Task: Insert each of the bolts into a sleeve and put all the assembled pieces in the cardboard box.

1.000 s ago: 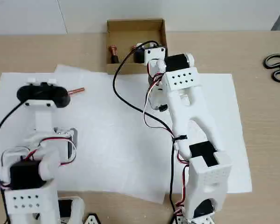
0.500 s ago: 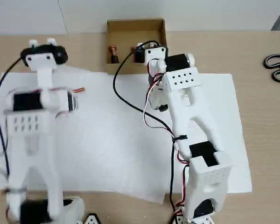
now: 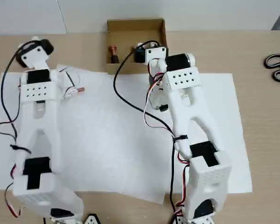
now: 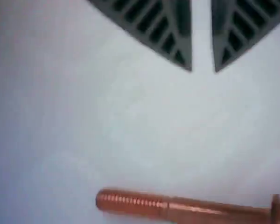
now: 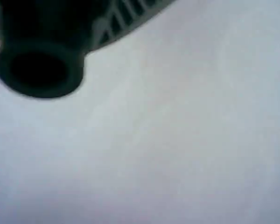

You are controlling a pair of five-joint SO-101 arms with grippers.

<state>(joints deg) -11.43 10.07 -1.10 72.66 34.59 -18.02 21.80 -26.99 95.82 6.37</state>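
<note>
The left arm (image 3: 37,116) has swung out of its folded-up spot and now lies stretched along the white paper (image 3: 107,140); the right arm (image 3: 191,107) hasn't budged. The left gripper (image 4: 203,70) hangs over the sheet with a thin gap between its fingers and nothing in it. The copper bolt (image 4: 177,205) lies flat on the paper close by. The right gripper (image 5: 51,37) is clamped on a black sleeve (image 5: 37,70) near the cardboard box (image 3: 135,22), which has two pieces inside. It's a wooden tabletop (image 3: 252,46), with scissors (image 3: 277,65) at its right edge.
</note>
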